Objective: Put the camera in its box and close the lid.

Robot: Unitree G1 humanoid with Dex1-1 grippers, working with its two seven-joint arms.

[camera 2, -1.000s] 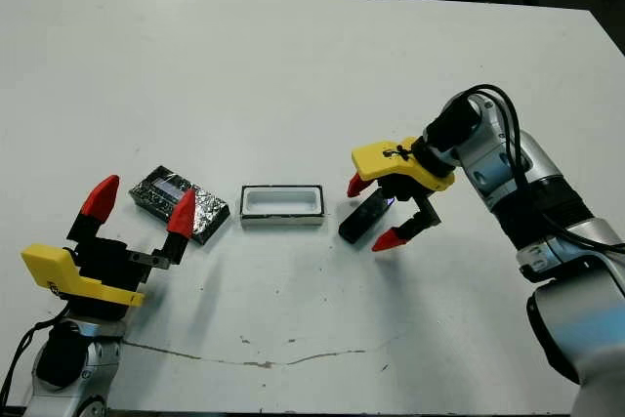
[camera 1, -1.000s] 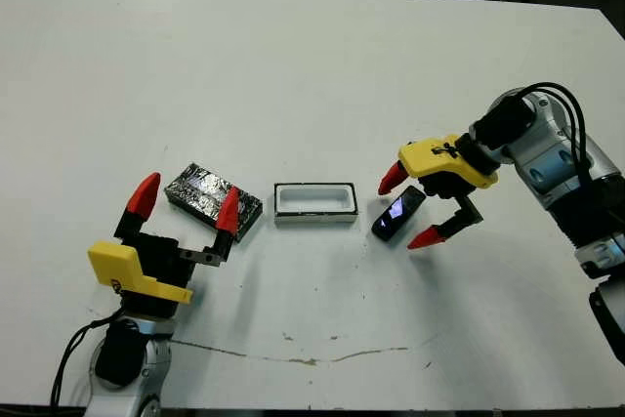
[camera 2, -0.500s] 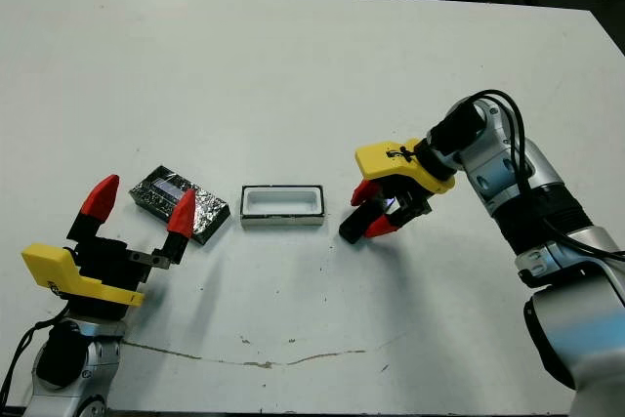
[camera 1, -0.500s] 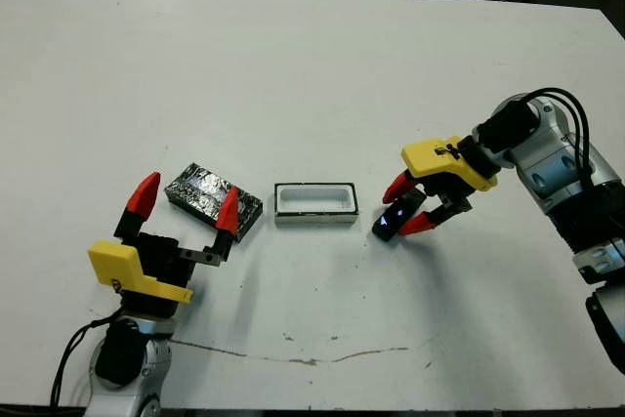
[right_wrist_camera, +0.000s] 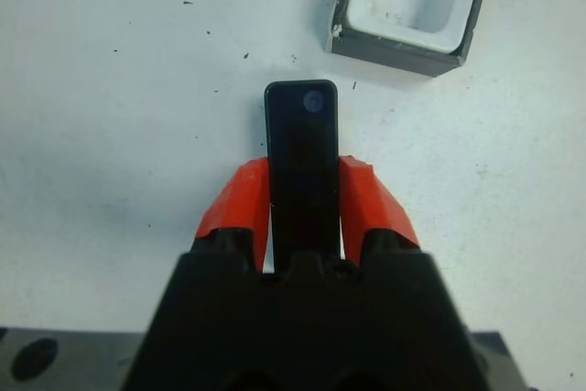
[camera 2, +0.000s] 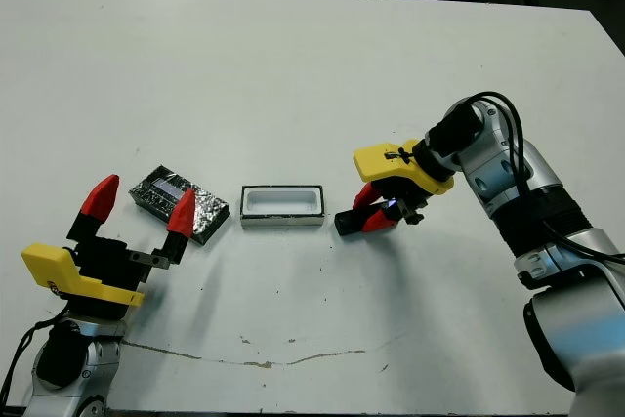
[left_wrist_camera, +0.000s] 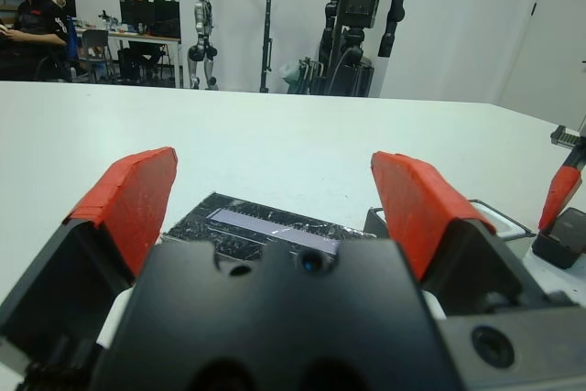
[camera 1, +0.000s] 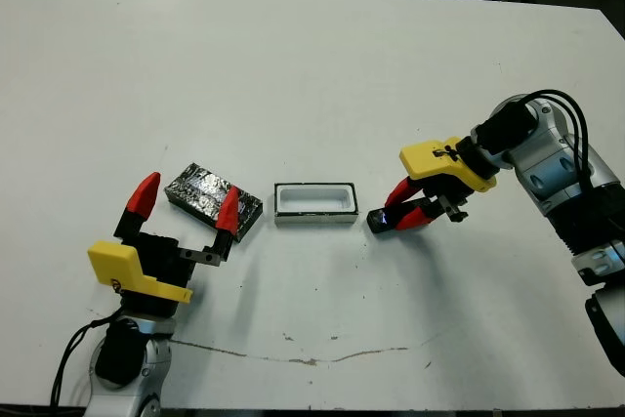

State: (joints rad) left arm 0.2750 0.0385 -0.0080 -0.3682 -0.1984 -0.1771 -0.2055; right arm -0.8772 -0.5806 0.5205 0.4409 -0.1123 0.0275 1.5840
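White tabletop (camera 1: 293,75) spreads under everything you see. Your right gripper (camera 1: 403,214) has its red-tipped fingers (right_wrist_camera: 364,203) clamped on the two long sides of the slim black bar-shaped camera (right_wrist_camera: 301,157), just right of the small white-lined rectangular box (camera 1: 313,201), which sits uncovered. Left of the box lies the flat silvery-speckled black lid (camera 1: 210,197). Your left gripper (camera 1: 186,204) hovers at the lid's near side, jaws spread wide, gripping nothing.

Silver-speckled black lid (camera 1: 214,199), white-lined box (camera 1: 314,203), glossy black camera (right_wrist_camera: 301,160).
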